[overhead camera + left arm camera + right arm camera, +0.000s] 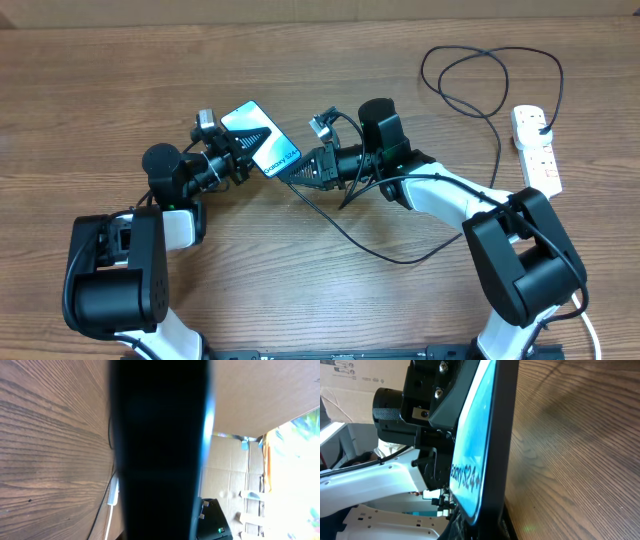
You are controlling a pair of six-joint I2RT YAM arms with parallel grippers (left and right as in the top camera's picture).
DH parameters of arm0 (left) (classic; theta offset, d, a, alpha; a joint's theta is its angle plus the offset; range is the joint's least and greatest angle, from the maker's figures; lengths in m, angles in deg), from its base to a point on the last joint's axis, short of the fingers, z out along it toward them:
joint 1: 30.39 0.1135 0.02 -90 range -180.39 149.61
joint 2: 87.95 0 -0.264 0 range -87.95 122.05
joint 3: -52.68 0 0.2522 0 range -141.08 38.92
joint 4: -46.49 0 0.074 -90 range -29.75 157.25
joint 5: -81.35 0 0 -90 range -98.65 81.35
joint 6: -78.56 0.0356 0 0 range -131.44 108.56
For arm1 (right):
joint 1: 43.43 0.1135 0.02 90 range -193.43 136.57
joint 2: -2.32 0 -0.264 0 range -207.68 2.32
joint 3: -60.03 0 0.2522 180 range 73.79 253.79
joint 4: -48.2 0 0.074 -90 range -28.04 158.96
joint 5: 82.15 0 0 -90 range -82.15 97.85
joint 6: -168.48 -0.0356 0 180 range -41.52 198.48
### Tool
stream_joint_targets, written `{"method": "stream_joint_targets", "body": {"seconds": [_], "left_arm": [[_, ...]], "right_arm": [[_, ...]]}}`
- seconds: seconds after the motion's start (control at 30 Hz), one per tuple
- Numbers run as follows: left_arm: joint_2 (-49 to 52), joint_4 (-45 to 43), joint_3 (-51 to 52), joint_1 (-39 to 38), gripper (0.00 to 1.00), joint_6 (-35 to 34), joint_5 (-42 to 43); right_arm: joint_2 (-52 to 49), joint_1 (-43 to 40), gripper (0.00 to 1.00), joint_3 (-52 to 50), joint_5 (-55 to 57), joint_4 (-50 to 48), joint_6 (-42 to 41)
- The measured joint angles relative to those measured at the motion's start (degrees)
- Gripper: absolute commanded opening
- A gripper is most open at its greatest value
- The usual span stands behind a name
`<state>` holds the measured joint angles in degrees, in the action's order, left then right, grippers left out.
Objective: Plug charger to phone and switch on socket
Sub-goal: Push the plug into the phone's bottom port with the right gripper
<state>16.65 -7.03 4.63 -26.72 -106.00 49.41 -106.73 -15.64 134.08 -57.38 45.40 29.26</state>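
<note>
Plain wood-grain table [100, 100]. The white power strip [537, 150] lies flat, well out behind the right claw [298, 170]. The thin black cable [398, 262] loops near the strip, then snakes across the wood to that claw.

White-shelled arms [445, 192], black joints [520, 255], silver screws [438, 393]

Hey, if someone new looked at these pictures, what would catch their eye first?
The lit blue phone, held tilted mid-table by the left gripper, with the right gripper at its lower end. Then the black charger looping at far right beside the white socket.
</note>
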Motion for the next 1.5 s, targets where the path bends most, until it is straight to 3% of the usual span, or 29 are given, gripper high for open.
{"method": "stream_joint_targets", "body": {"seconds": [0.3,1.5], "left_arm": [[0.0,0.0,0.0,3.89,0.05,0.02,-0.33],[0.0,0.02,0.0,3.74,0.04,0.22,-0.44]], "right_arm": [[0.0,-0.87,0.04,0.0,-1.22,-0.13,-0.09],[-0.11,-0.46,0.04,0.0,-0.28,-4.87,-3.28]]}}
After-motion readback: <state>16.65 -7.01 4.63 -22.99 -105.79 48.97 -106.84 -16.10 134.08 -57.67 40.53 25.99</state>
